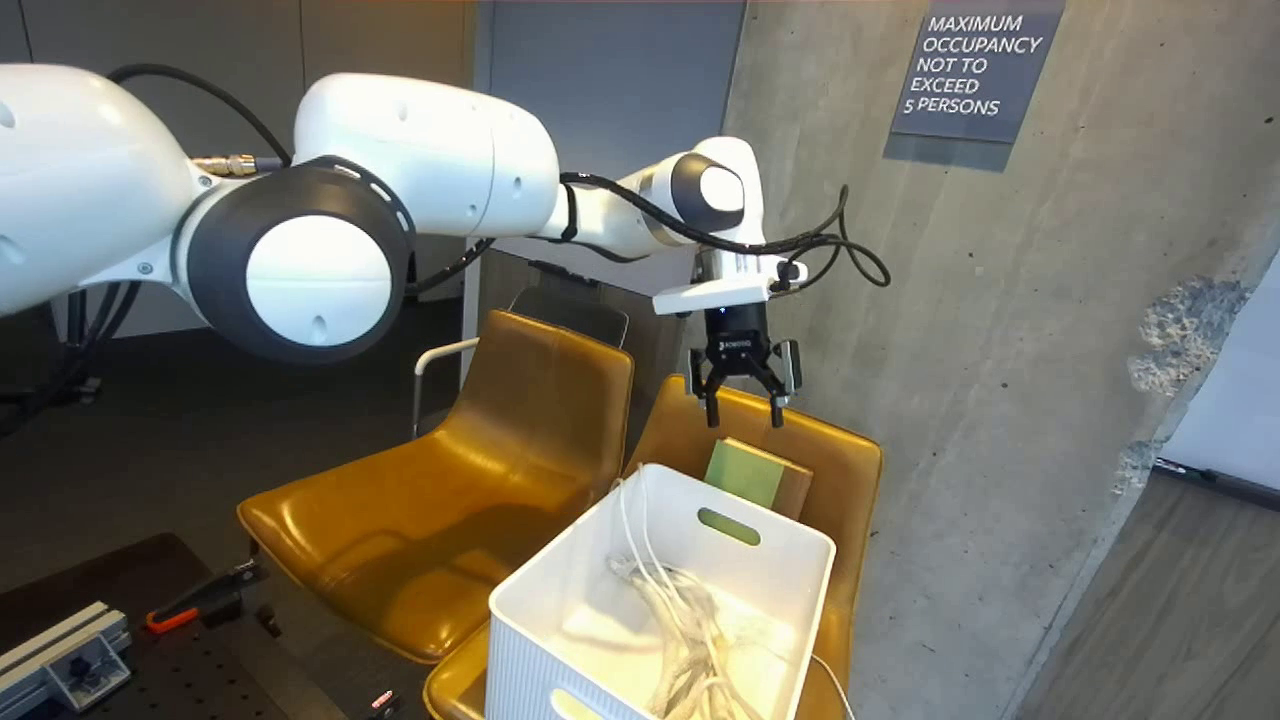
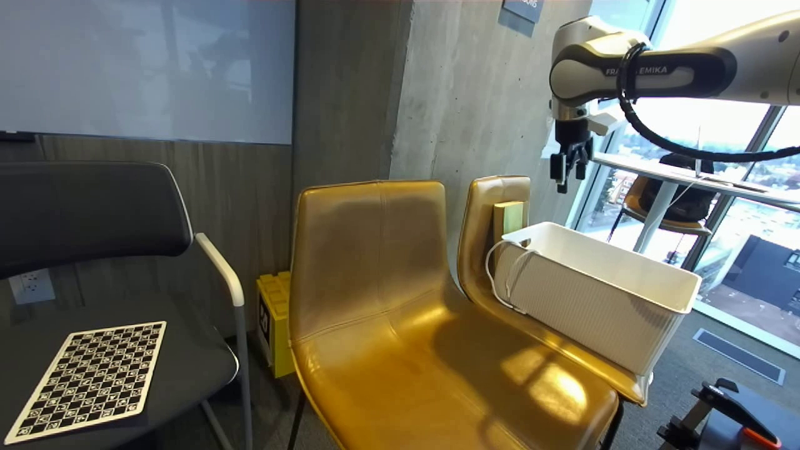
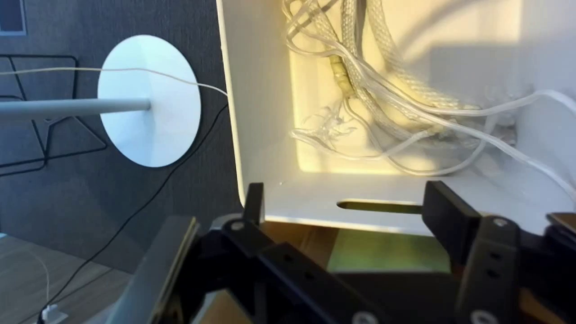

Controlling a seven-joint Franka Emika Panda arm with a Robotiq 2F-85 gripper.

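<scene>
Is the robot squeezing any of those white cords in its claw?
No, the gripper stands open and holds nothing, while the white cords lie in the white box, some draped over its side.

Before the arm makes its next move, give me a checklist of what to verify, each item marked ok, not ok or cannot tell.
1. Gripper open and holding nothing: ok.
2. Gripper clear of the white bin: ok; a gap shows in both exterior views.
3. White bin resting on the chair: ok.
4. Cords all inside the white bin: not ok; some white cord hangs over the rim.
5. Gripper centred over the cords: not ok; it appears nearer the bin's end by the chair's back.
6. Green-and-brown item behind the white bin free of contact with it: cannot tell.
</scene>
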